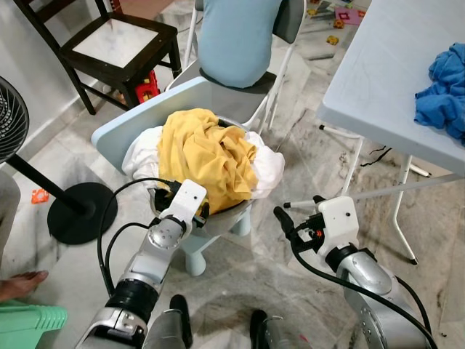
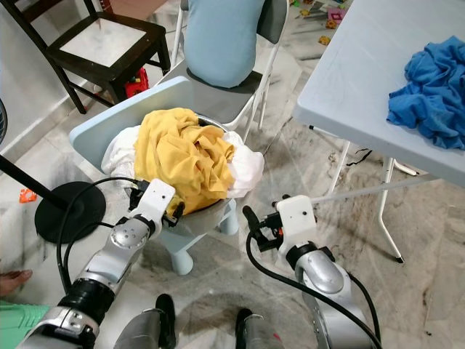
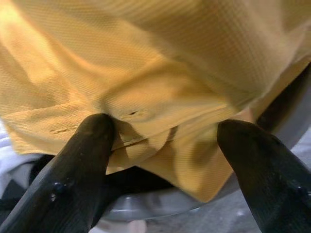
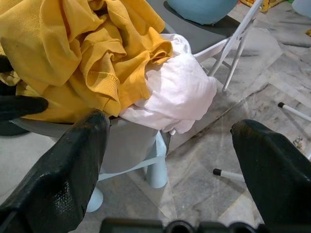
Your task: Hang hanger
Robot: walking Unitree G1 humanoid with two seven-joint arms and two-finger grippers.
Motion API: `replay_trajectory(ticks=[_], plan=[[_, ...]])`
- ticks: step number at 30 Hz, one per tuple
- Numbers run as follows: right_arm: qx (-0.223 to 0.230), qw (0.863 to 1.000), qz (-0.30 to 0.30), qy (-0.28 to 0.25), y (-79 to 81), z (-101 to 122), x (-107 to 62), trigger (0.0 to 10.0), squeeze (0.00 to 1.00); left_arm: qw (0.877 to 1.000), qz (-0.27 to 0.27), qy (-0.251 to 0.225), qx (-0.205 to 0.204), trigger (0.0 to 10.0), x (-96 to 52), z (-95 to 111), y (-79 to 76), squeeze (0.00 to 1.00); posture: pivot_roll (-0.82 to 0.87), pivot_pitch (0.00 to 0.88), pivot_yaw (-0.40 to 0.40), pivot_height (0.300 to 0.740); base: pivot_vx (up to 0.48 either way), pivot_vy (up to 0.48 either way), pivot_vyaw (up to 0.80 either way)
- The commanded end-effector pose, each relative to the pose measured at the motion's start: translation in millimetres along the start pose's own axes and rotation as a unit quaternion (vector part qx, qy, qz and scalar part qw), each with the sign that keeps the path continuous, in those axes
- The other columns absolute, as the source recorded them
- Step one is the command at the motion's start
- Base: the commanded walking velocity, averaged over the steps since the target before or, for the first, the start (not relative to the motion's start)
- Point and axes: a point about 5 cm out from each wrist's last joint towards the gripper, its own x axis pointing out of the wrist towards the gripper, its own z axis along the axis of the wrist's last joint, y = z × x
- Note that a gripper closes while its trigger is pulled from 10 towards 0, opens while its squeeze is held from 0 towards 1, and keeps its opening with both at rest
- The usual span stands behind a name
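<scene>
Left gripper [image 3: 160,141] is at the near rim of the grey tub on the small pale-blue chair [image 1: 116,127], fingers [image 3: 87,160] spread apart with a fold of the yellow shirt [image 1: 203,156] hanging between them; one finger touches the fabric, nothing clamped. Right gripper [image 4: 170,145] hovers above the floor [image 1: 290,276] just right of the chair, fingers [image 4: 272,165] wide apart, holding nothing, pointed toward the pile. Yellow shirt lies crumpled in the grey tub on the chair, draped over white cloth [image 4: 175,92] that spills past the tub's right edge and shows at its left edge too. No hanger can be made out in the pile. Chair's backrest stands at its left far side. Left of it on the floor: black round fan base [image 1: 76,211] with its pole, fan grille [image 1: 11,116] at the left edge of the head view. Near left corner: a person's bare foot [image 1: 22,283] and a green basket [image 1: 29,320]. Behind the small chair: grey folding chair [image 1: 240,80] with a light-blue cushion [image 1: 236,36] on it. Far left: dark wooden chair [image 1: 120,43] with a pale seat, a red item [image 1: 147,85] under it. Right: white folding table [image 1: 392,80], blue cloth [image 1: 443,91] bunched at its right edge. Toys [image 1: 341,18] scattered on the far floor.
</scene>
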Motion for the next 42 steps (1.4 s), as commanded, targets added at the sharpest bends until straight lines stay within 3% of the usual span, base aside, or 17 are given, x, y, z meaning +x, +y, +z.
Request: replay_trajectory(ticks=[1,14,18,23,42], plan=[[-0.002,1.000,-0.009,0.005,-2.5,-3.3,-4.2,10.0,0.00,1.000,-0.011,0.003,-0.005,0.0,0.1,-3.5,-4.7,0.00,-0.10,0.281,-0.053,0.740,0.000,0.000,0.00],[-0.008,1.000,-0.014,0.007,-3.8,-5.1,-4.6,10.0,0.00,0.999,0.027,-0.032,-0.024,0.0,1.9,1.4,5.2,0.00,-0.11,0.288,-0.061,0.740,0.000,0.000,0.00],[-0.010,1.000,-0.016,0.007,-5.2,-4.8,-4.6,10.0,0.00,0.994,0.061,-0.086,-0.038,0.0,1.9,16.6,18.7,0.00,-0.11,0.288,-0.062,0.740,0.000,0.000,0.00],[-0.011,1.000,-0.018,0.007,-5.8,-4.7,-4.0,10.0,0.00,0.993,0.055,-0.103,-0.033,0.0,4.0,24.4,22.0,0.00,-0.11,0.285,-0.063,0.740,0.000,0.000,0.00],[-0.015,1.000,-0.025,0.005,-7.3,-4.5,-1.4,10.0,0.00,0.987,0.045,-0.148,-0.036,0.0,3.7,44.1,14.1,0.00,-0.10,0.281,-0.062,0.740,0.000,0.000,0.00]])
